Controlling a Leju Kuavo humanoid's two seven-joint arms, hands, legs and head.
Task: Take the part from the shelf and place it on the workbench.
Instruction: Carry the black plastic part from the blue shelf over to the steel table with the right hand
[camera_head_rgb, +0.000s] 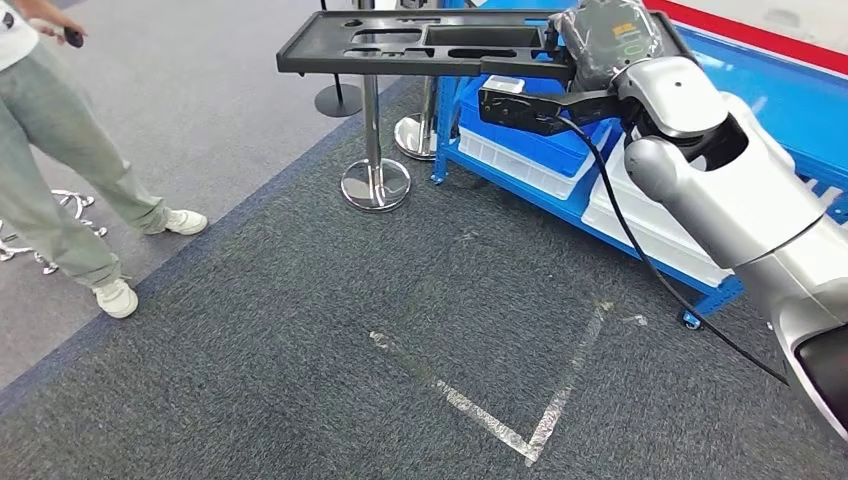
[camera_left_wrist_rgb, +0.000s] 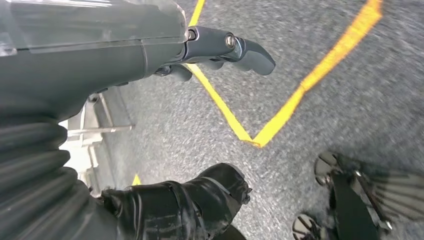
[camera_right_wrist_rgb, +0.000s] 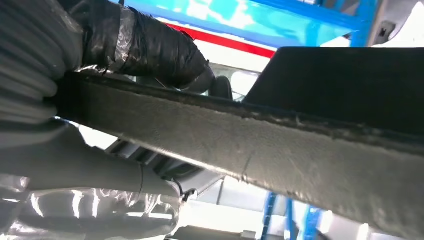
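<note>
Part: a flat black tray-like part with shaped cut-outs, held out level in the air, above the grey carpet and in front of the blue shelf.
Right hand: the right hand, wrapped in clear film, grips the part at its end; in the right wrist view the thumb lies on one face of the part's edge and the fingers press the other face, so the part is clamped between them.
Left hand: the left hand hangs over the floor holding nothing, fingers and thumb apart.
Shelf: white bins and a blue bin sit on it.
Floor: silver tape corner on the carpet; chrome stanchion base near the shelf.
Person: stands at the left, in pale trousers and white shoes.
</note>
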